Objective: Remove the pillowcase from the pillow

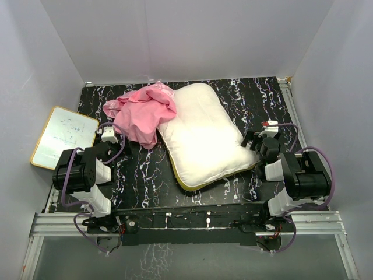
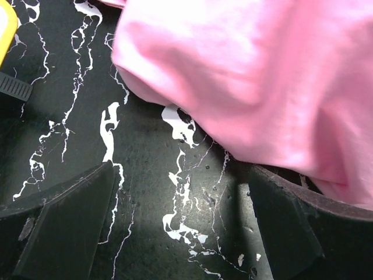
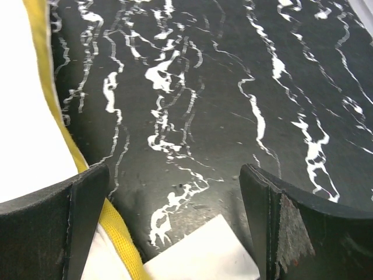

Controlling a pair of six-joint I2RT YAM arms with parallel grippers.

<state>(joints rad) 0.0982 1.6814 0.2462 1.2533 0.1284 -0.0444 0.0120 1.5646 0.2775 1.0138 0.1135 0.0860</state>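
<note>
Black marble-patterned table [image 1: 233, 99], veined in white, sat inside plain white walls. On it the pillow [image 1: 204, 137] lay bare and slanted across the middle, plump and white, with its yellow band [image 1: 185, 185] showing along the near edge. The pillowcase [image 1: 143, 114] lay off the pillow in a crumpled pink heap at its far-left side, and one fold rested against the pillow's left edge. A white board [image 1: 64, 136] with a yellow frame lay flat near the table's left edge, close to the cloth.

The left gripper [image 2: 180, 169] sat just on the near side of the pink heap. Its wrist view showed the jaws spread wide with only bare table between them. The pink fabric hung across the top of that view and just beyond the tip of the finger on its right side. The other finger was clear of the cloth.

The right gripper [image 3: 175, 169] sat at the pillow's near-right corner, also spread wide and holding nothing. In its wrist view the pillow filled the left side, and the yellow band ran down against the finger on that side. Dark table lay in the gap. A flat white piece [image 3: 204, 254] showed low between the fingers; what it was could not be told.
</note>
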